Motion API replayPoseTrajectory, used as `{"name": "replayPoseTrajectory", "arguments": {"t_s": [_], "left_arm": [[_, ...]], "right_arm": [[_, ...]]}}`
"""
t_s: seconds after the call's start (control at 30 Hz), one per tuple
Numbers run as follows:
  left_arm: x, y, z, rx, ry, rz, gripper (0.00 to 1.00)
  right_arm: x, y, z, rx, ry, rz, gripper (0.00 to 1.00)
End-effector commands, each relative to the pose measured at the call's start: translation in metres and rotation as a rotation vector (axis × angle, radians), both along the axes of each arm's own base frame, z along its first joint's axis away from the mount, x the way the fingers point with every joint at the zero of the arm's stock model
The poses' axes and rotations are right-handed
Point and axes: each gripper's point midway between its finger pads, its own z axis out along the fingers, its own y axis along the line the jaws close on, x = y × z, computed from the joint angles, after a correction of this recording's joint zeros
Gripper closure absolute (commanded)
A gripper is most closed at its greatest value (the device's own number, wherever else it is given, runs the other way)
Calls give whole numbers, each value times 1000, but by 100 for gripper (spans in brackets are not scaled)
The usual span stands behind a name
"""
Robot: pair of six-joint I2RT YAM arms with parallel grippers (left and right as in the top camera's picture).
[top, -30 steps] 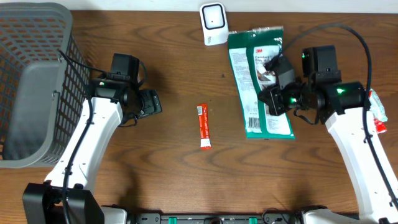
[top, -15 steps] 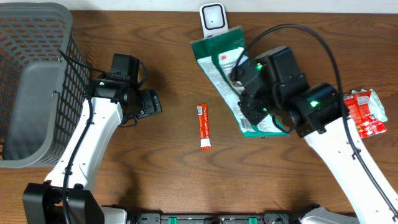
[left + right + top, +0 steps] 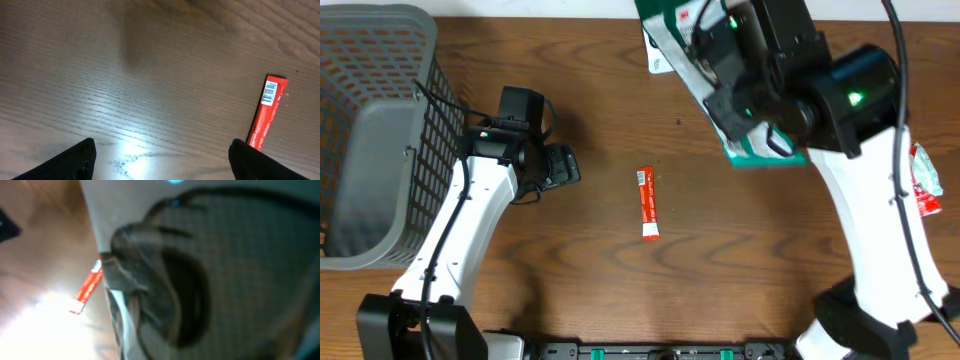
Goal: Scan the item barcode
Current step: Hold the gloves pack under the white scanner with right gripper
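In the overhead view my right gripper (image 3: 720, 92) is shut on a flat green and white package (image 3: 668, 28) and holds it high above the table's back edge. The package covers most of the white barcode scanner (image 3: 658, 64); only a sliver shows under its left edge. In the right wrist view the package (image 3: 210, 270) fills the right two thirds of the frame as a dark blur and my fingers cannot be made out. My left gripper (image 3: 563, 166) hovers low over the bare wood at the left, open and with nothing in it (image 3: 162, 162).
A thin red stick packet (image 3: 647, 203) lies at the table's middle, its barcode end showing in the left wrist view (image 3: 267, 112). A grey mesh basket (image 3: 380, 130) fills the far left. A red snack wrapper (image 3: 925, 185) lies at the right edge.
My right arm has lifted the green package off the table and swung it up and left over the scanner. The left arm has not moved.
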Motion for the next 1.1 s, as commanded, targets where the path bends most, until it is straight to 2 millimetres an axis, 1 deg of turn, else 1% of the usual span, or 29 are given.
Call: {"name": "replayPoseTrajectory", "arguments": {"t_s": [0.0, 0.07, 0.2, 0.23, 0.3, 0.37, 0.4, 0.43, 0.47, 0.5, 0.53, 0.57, 0.63, 0.7, 0.77, 0.87, 0.9, 0.93, 1.0, 1.07], "left_arm": [[0, 1, 2, 6, -7, -2, 14], [0, 1, 2, 6, -7, -2, 14], [0, 1, 2, 6, -7, -2, 14], [0, 1, 2, 6, -7, -2, 14], [0, 1, 2, 6, -7, -2, 14], [0, 1, 2, 6, -7, -2, 14], [0, 1, 2, 6, -7, -2, 14], [0, 1, 2, 6, -7, -2, 14], [0, 1, 2, 6, -7, -2, 14], [0, 1, 2, 6, -7, -2, 14], [0, 1, 2, 6, -7, -2, 14], [0, 1, 2, 6, -7, -2, 14], [0, 1, 2, 6, -7, -2, 14], [0, 1, 2, 6, -7, -2, 14], [0, 1, 2, 6, -7, -2, 14], [0, 1, 2, 6, -7, -2, 14], [0, 1, 2, 6, -7, -2, 14], [0, 1, 2, 6, -7, -2, 14], [0, 1, 2, 6, -7, -2, 14], [0, 1, 2, 6, -7, -2, 14]], "right_arm": [[28, 13, -23, -131, -21, 64, 99], [41, 17, -34, -212, -39, 88, 99], [70, 24, -60, -437, -84, 130, 99], [77, 28, -65, -471, -95, 145, 99], [97, 43, -78, -530, -135, 191, 99], [111, 53, -87, -575, -165, 238, 99], [127, 60, -93, -637, -206, 271, 99], [136, 63, -95, -673, -229, 286, 99], [151, 69, -99, -722, -271, 307, 99], [161, 76, -101, -742, -302, 325, 99], [172, 83, -104, -751, -334, 340, 99], [187, 92, -106, -747, -388, 336, 99], [208, 104, -111, -751, -458, 337, 99], [231, 120, -118, -763, -547, 342, 99], [244, 128, -124, -772, -600, 338, 99], [265, 132, -132, -782, -674, 319, 99], [279, 132, -138, -762, -722, 290, 99], [283, 133, -143, -750, -733, 290, 99], [295, 133, -164, -718, -742, 318, 96], [301, 133, -181, -687, -729, 353, 96]]}}
